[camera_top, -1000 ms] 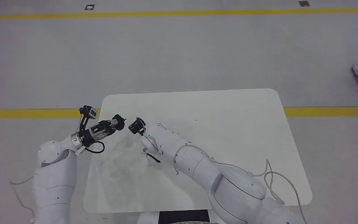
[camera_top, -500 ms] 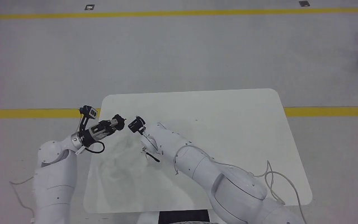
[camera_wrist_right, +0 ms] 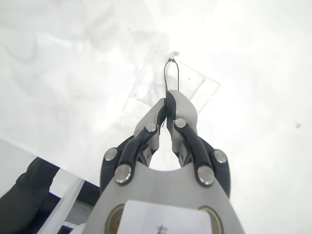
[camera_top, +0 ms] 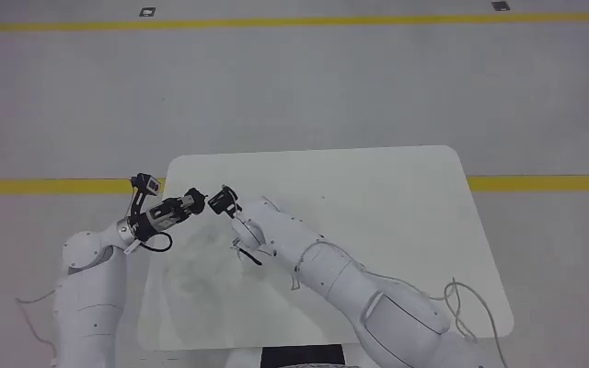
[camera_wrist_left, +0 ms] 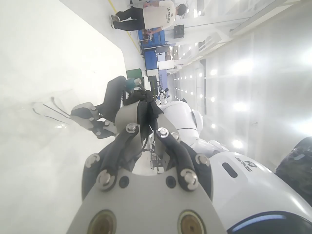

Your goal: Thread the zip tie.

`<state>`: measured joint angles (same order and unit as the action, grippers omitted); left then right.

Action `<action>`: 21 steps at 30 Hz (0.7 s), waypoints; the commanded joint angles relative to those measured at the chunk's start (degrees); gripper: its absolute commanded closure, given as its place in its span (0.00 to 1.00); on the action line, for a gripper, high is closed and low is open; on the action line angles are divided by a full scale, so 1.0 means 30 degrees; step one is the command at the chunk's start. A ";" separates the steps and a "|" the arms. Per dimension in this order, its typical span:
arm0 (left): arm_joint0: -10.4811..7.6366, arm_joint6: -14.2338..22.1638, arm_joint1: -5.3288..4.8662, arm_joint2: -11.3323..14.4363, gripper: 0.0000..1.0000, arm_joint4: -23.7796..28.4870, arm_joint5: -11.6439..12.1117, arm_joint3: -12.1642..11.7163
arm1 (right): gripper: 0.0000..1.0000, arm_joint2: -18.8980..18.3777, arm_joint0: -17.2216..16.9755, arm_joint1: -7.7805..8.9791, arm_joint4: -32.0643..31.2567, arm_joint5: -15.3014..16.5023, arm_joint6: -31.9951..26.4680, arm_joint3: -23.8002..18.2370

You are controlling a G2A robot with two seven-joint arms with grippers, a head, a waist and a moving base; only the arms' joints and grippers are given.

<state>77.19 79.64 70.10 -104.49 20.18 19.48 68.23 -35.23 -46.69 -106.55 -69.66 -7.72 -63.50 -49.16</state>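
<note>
Zip tie [camera_wrist_right: 172,61] bent into narrow loop, both strands pinched between closed fingers of right gripper [camera_wrist_right: 166,103], head at loop's outer end. Loop held above clear plastic sheet [camera_wrist_right: 199,83] on far-left part of table [camera_top: 386,212]. Left gripper [camera_wrist_left: 146,108] positioned just left of right gripper, pointing level toward it; its fingers drawn together on dark material (nature not discernible). Thin black strands [camera_wrist_left: 52,109] seen sticking out from right gripper's fingers, above table.
</note>
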 commanded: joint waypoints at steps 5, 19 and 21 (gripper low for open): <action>0.0000 0.0000 0.0000 0.0000 1.00 0.0000 0.0000 0.0000 | 1.00 -0.1424 -0.1546 0.0968 -0.0884 0.0272 -0.0617 -0.2835; 0.0000 0.0000 0.0000 0.0000 1.00 0.0000 0.0000 0.0000 | 1.00 -0.6571 -0.6212 0.2835 -0.0001 0.0899 0.1437 -0.9389; 0.0000 0.0000 0.0000 0.0000 1.00 0.0000 0.0000 0.0000 | 1.00 -0.7118 -0.6695 0.2968 0.0414 0.0955 0.1972 -0.9834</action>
<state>77.19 79.64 70.10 -104.49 20.18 19.48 68.23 -55.77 -66.12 -97.82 -69.06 -4.96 -58.37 -78.11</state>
